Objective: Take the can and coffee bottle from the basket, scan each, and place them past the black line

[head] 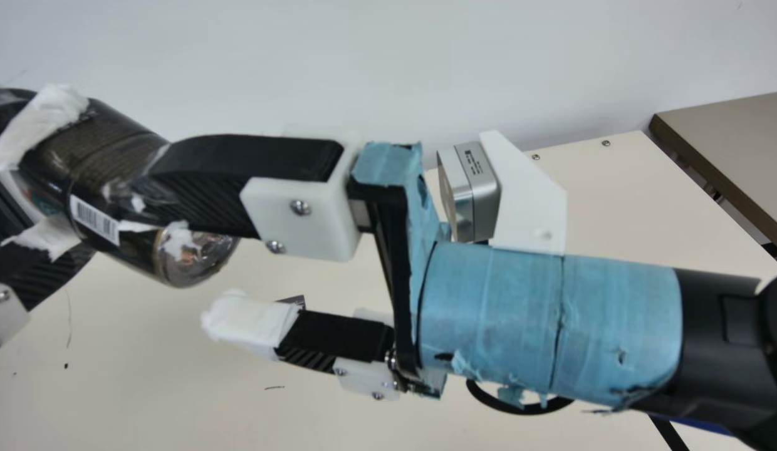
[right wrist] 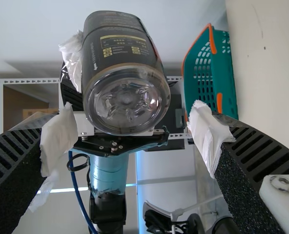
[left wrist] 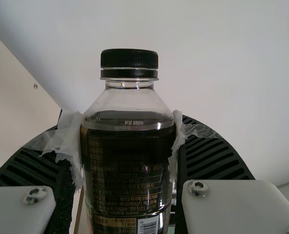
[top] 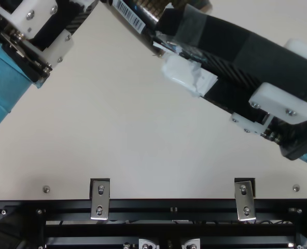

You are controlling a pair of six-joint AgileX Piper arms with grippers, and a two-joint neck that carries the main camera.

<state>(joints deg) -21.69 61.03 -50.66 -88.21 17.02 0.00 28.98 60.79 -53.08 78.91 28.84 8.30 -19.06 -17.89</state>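
bottle (left wrist: 127, 165) is held off the table (head: 175, 388) by l gripper (left wrist: 127, 126), its two fingers closed on opp. sides of the body, just below the shoulder. r gripper (right wrist: 134, 134) is seen w/ fingers spread wide, nothing clamped, close to the bottle's base (right wrist: 126, 103); contact w/ it can't be told. cap (left wrist: 129, 58) is on. bottle is tilted in main view, barcode (head: 94, 220) uncovered on its side, toward the base end. basket (right wrist: 208, 73) is seen beyond, in r wrist view.

bottle looks empty, dark part is the label, so fairly light for its size, but may still swing if pinched at one end. wall is prob. thin plastic: stiff enough while capped, some give under a hard squeeze, unlikely to break. smooth film may be slippery; help is likely given by the white padding (right wrist: 208, 136) on the fingertips.

if a handover is meant, lower body should be taken, square across the width, a bit up from the rounded base edge, w/ barcode left clear for the scan. neck & cap are best avoided: narrow, weight hung too far off. l grip shouldn't be eased until r grip is firm, else a twist or drop is risked.
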